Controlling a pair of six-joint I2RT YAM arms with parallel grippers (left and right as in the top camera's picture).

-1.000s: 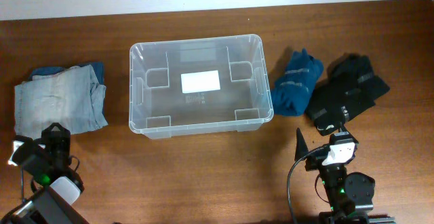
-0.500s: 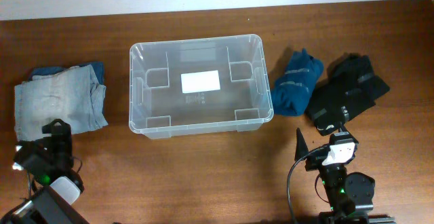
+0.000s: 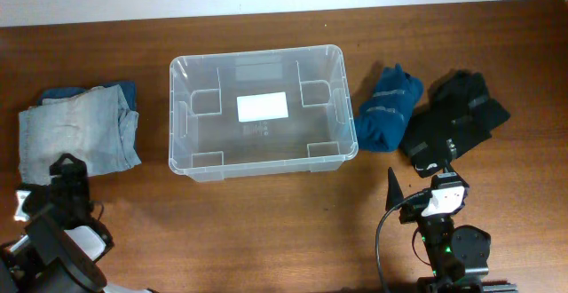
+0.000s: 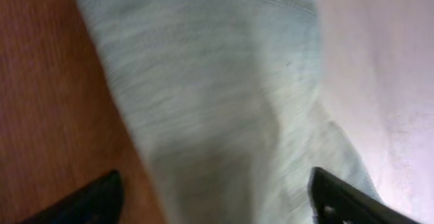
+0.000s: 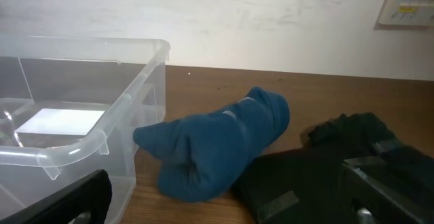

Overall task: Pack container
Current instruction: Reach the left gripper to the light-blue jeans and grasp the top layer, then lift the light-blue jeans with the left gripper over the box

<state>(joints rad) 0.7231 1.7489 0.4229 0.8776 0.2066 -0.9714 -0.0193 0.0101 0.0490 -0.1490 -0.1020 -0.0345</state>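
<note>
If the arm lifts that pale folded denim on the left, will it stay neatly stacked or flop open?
Probably flop: the folded denim is soft, wrinkled cloth, so pinched layers would likely sag and unfold. It looks thick and layered, so fairly heavy for cloth. It seems unlikely to slip, roll or break.

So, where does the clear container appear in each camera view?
Overhead: the container sits at the centre of the picture.
Left wrist: not in it; mostly the pale denim.
Right wrist: the container is at the left edge.
Shared landmark: the blue garment beside its right wall, overhead and right wrist.
</note>
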